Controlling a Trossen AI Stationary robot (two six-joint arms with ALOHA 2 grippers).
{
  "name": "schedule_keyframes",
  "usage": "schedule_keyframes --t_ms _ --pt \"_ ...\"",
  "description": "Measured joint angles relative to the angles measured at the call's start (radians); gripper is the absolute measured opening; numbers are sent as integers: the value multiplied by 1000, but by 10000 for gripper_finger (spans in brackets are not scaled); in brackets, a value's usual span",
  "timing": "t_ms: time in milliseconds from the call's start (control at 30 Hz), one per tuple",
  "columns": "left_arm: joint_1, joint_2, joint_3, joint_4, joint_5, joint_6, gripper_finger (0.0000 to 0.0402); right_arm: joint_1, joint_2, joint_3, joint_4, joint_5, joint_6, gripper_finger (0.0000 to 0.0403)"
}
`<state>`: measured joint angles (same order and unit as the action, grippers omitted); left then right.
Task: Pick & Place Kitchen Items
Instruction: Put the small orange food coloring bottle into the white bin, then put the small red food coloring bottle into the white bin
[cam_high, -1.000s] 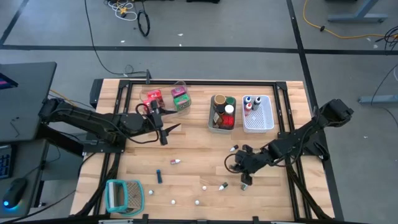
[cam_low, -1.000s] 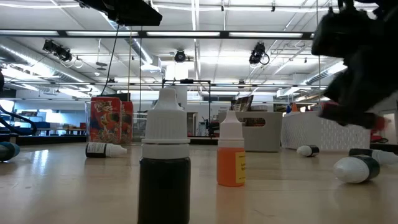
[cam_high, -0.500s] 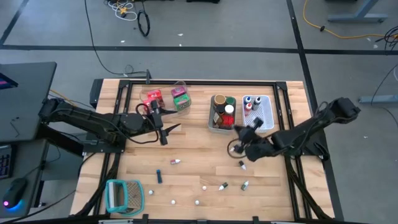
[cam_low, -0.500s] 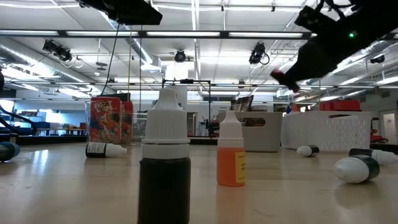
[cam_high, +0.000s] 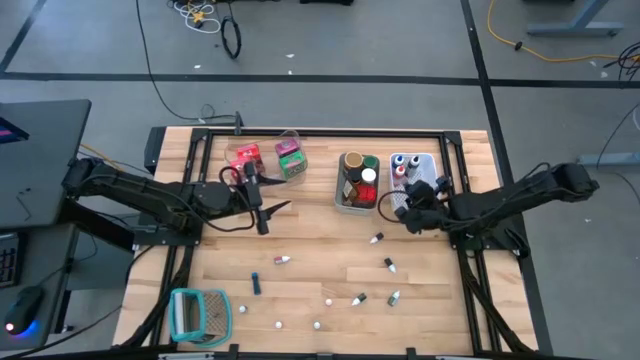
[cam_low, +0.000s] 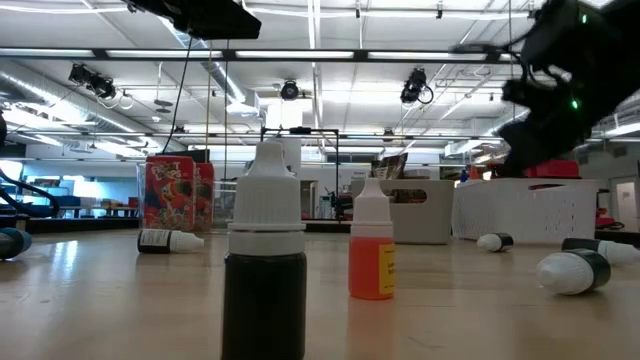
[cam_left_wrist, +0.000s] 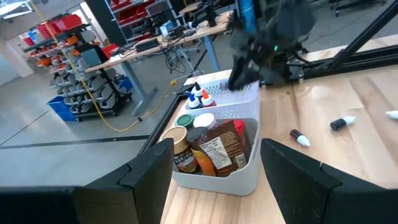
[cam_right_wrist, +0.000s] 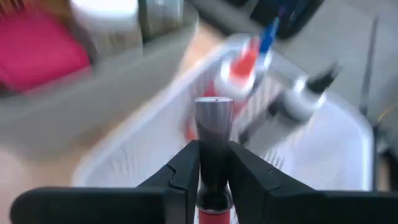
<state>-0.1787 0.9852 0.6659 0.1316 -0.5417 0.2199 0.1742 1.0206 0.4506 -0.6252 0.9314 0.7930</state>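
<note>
My right gripper hangs at the near side of the white bin, shut on a small bottle with a grey cap and a red body. In the low view it shows as a dark mass above the table. My left gripper waits open above the table's left middle, facing the grey bin. Several small bottles and tiny white pieces lie on the wood. A red packet and a green packet stand at the back. My right gripper pinches the small bottle's body between its two fingers. The bottle lies along the fingers, with its grey cap sticking out past their tips. It is lifted clear of the table, over the white bin's near rim.
The grey bin holds jars, and the white bin holds small capped bottles. A teal-and-white ribbed holder sits at the near left corner. A black bottle and an orange bottle stand close to the low camera.
My right gripper has carried the small bottle from the table's near right part toward the far edge, up to the white bin. It has tipped from pointing steeply down to a shallower slant. The bottle has stayed between the fingers, clear of the table.
</note>
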Motion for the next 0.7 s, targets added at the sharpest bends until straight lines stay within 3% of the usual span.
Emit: schedule_keyframes --t_ms 67,200,433,533,700 --pt "0 0 0 1 14 -3 251 -21 2 -51 49 -50 -1 86" --pt "0 0 0 2 14 -3 251 -43 0 -99 147 -31 34 101" --pt "0 0 0 31 13 -2 251 -72 1 -103 186 -14 -55 155" --pt "0 0 1 52 13 0 251 -73 3 -98 238 7 -146 178" --pt "0 0 1 54 11 6 251 -73 4 -1 311 -45 -370 200"
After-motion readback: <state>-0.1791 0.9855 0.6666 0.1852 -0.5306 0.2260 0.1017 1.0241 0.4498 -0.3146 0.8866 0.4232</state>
